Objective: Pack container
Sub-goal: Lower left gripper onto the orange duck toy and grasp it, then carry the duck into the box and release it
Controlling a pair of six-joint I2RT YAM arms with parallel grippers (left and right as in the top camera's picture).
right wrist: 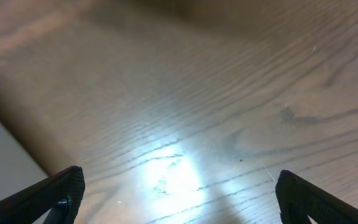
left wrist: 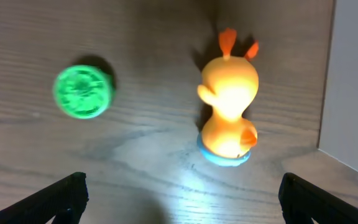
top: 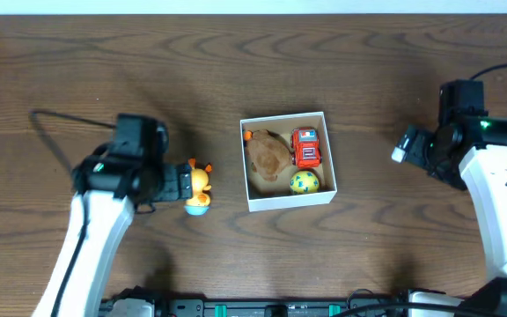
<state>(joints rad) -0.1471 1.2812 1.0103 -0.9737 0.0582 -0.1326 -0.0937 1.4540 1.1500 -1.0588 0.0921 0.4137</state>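
The container (top: 287, 199) is a white box with a tan inside at the table's middle. It holds a brown plush toy (top: 268, 152), a red toy car (top: 305, 147) and a yellow-green ball (top: 304, 182). A yellow duck toy (top: 199, 187) with a blue base lies left of the box. My left gripper (top: 185, 183) is open right beside the duck. In the left wrist view the duck (left wrist: 229, 112) lies just ahead of the open jaws (left wrist: 182, 182), not between them. My right gripper (top: 405, 145) is open and empty to the right of the box, with only table between its jaws (right wrist: 179, 175).
A green round disc (left wrist: 83, 92) lies on the table to the left of the duck in the left wrist view; the overhead view does not show it. The box's white wall (left wrist: 353, 81) stands at that view's right edge. The table is dark wood.
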